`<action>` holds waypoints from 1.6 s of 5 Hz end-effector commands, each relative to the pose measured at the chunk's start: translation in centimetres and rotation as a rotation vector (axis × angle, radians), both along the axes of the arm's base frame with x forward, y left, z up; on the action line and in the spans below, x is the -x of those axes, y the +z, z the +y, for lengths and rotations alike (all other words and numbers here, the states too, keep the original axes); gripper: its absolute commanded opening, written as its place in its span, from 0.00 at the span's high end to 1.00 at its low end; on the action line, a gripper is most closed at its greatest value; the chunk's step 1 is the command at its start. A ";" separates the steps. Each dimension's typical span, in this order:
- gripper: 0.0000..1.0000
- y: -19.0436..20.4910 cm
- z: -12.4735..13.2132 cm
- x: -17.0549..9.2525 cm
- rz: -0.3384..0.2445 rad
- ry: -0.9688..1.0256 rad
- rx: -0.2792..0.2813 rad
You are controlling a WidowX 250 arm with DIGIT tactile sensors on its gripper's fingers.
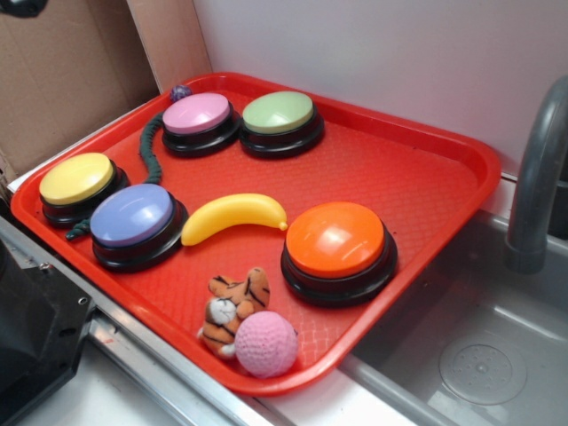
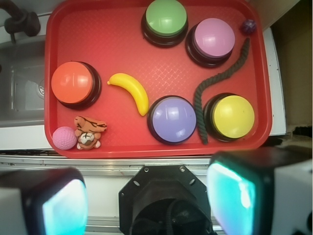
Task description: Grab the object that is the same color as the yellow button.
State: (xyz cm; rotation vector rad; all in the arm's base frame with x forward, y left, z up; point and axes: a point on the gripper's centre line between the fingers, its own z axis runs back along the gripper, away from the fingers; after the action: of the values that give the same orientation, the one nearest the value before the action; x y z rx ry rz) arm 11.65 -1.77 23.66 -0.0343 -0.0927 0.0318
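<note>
A small curved yellow toy banana (image 1: pixel 234 216) lies in the middle of the red tray (image 1: pixel 417 169), between the purple-blue button (image 1: pixel 133 217) and the orange button (image 1: pixel 335 241). It also shows in the wrist view (image 2: pixel 131 90). The yellow button (image 1: pixel 77 180) sits at the tray's left edge; in the wrist view (image 2: pixel 233 116) it is at lower right. My gripper (image 2: pixel 146 203) is open and empty, high above and off the tray's near edge. Its pads (image 2: pixel 231 193) stand wide apart. It does not show in the exterior view.
A pink button (image 1: pixel 197 115) and a green button (image 1: pixel 279 114) stand at the tray's back. A dark green rope (image 1: pixel 149 151), a toy tiger (image 1: pixel 232 306) and a pink ball (image 1: pixel 265 343) also lie on the tray. A grey sink (image 1: pixel 479 346) with a faucet (image 1: pixel 537 169) is to the right.
</note>
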 end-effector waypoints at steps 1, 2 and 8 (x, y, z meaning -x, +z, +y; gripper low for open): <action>0.00 0.0 0.0 0.0 0.000 0.000 0.000; 0.00 -0.8 0.1 -1.7 -0.027 -0.156 -0.018; 0.00 -13.8 -2.2 -9.9 0.016 -0.863 -0.013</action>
State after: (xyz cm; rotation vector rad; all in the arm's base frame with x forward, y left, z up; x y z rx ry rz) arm 21.38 -3.38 9.25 -0.0668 -0.0255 -0.8165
